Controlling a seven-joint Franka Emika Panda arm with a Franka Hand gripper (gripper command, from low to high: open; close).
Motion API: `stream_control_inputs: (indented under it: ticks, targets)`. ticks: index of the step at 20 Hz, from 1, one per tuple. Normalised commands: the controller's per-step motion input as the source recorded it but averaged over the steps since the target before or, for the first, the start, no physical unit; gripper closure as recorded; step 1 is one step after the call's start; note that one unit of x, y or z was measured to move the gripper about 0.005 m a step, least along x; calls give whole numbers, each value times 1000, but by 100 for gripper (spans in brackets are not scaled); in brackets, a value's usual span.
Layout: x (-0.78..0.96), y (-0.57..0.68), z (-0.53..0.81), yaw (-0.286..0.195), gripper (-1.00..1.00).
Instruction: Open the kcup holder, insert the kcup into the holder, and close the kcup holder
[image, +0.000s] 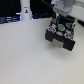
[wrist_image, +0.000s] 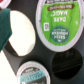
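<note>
Gripper hovers just above the black boxy kcup holder near the white table's far edge, on the exterior view's right. Whether it is clenched or released, I cannot tell. The round green-lidded kcup sits in the holder beside a dark empty slot. Risk: a pod seated crooked on a slot's rim could jam the drawer when it closes.

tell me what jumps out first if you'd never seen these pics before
In the exterior view, the black kcup holder stands out on the pale table toward that view's right, with the white robot arm right above it. A white bottle-shaped object stands at the back. The wrist view is filled with a green-lidded pod beside an empty round slot.
</note>
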Motion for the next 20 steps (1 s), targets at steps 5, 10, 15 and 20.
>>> stream_control_inputs:
  ticks: [5,10,15,20]
  targets:
    - [443,-422,469,57,-100]
    - [504,-483,331,42,-100]
    - [621,-453,264,22,-100]
    - [712,-346,158,5,-100]
